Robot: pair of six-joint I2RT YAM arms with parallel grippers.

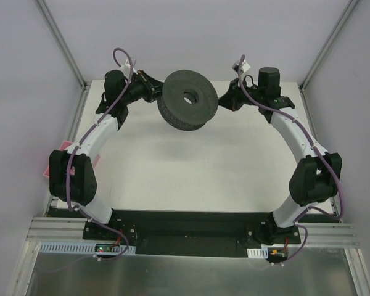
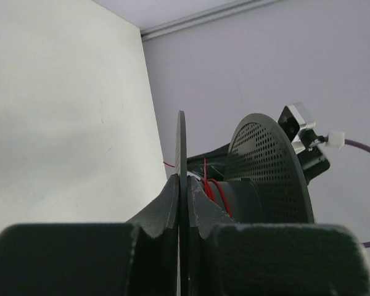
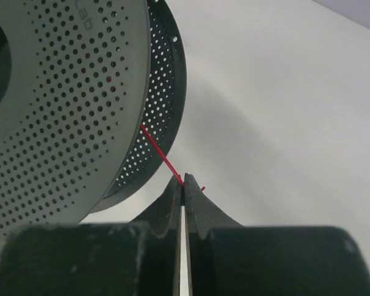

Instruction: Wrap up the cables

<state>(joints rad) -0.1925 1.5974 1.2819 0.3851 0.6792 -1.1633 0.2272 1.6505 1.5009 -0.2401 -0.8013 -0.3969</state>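
A dark grey perforated spool (image 1: pixel 187 98) hangs tilted above the back of the table between both grippers. My left gripper (image 1: pixel 154 91) is shut on the thin edge of one spool flange (image 2: pixel 181 148); its tips (image 2: pixel 183 179) pinch that disc. Thin red cable (image 2: pixel 217 192) is wound round the hub between the flanges, and a short red strand sticks out left of the flange. My right gripper (image 1: pixel 227 100) is shut on the red cable (image 3: pixel 162 155), which runs taut from between the spool's flanges (image 3: pixel 68 105) down to the tips (image 3: pixel 184 183). A tiny red end pokes out beside them.
The white table (image 1: pixel 191 169) lies inside an enclosure with grey walls and aluminium posts (image 1: pixel 61 43). A pink item (image 1: pixel 63 148) sits at the table's left edge behind the left arm's elbow. The spool's shadow falls under it.
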